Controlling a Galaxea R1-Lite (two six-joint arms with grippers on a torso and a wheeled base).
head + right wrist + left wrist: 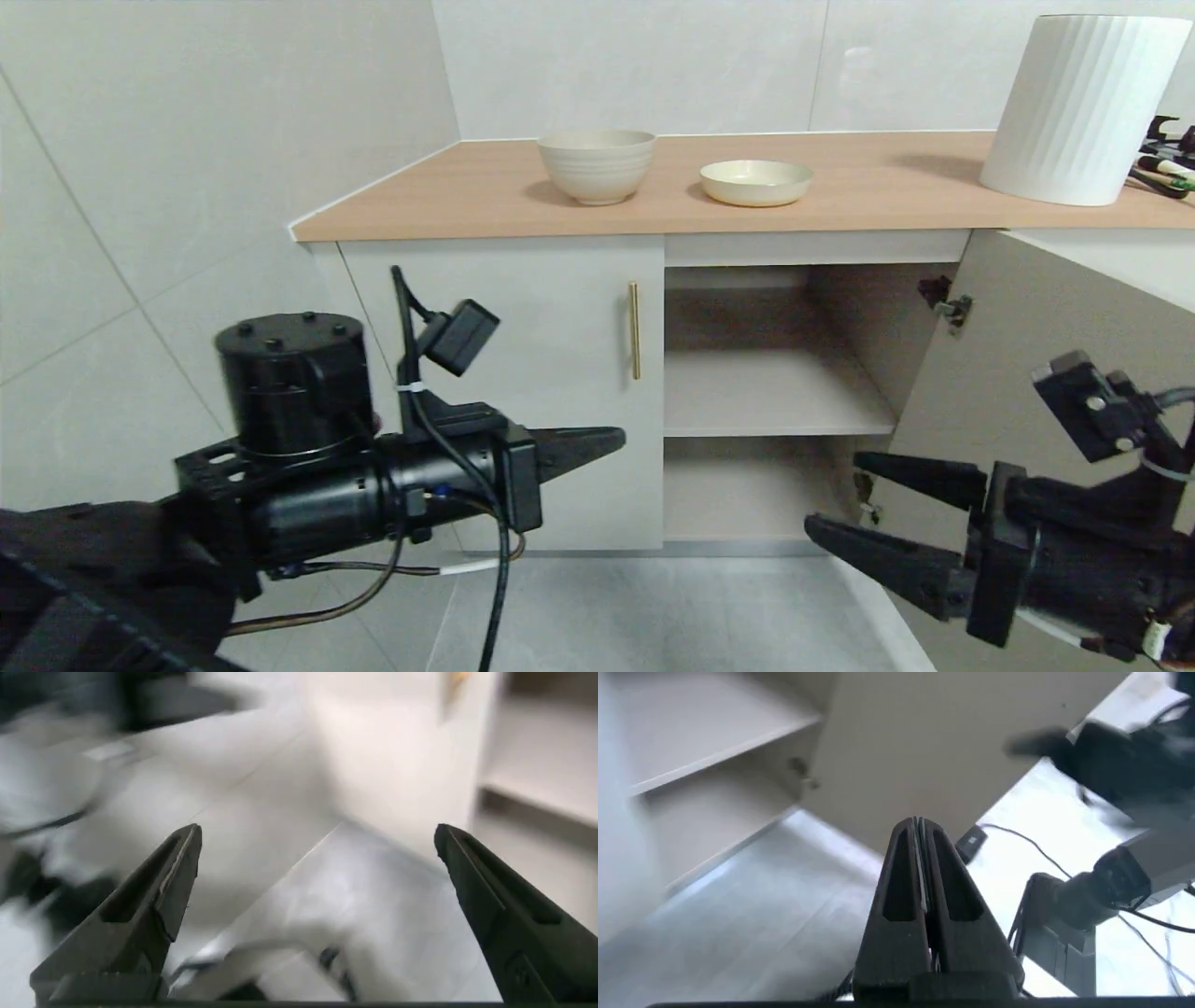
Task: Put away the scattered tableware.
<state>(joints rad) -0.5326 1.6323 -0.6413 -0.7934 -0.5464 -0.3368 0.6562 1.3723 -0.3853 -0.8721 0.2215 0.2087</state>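
Observation:
A deep cream bowl and a shallow cream dish stand side by side on the wooden countertop. Beneath them the cabinet's right half is open, showing a bare middle shelf and a lower one. My left gripper hangs low in front of the closed left door, fingers shut with nothing between them; its closed tips point over the floor. My right gripper sits low by the open door, fingers spread wide and empty, also seen as the right gripper.
The open cabinet door swings out at the right, close behind my right arm. A gold handle marks the closed left door. A tall white ribbed container and some pens occupy the counter's right end. Grey floor lies below.

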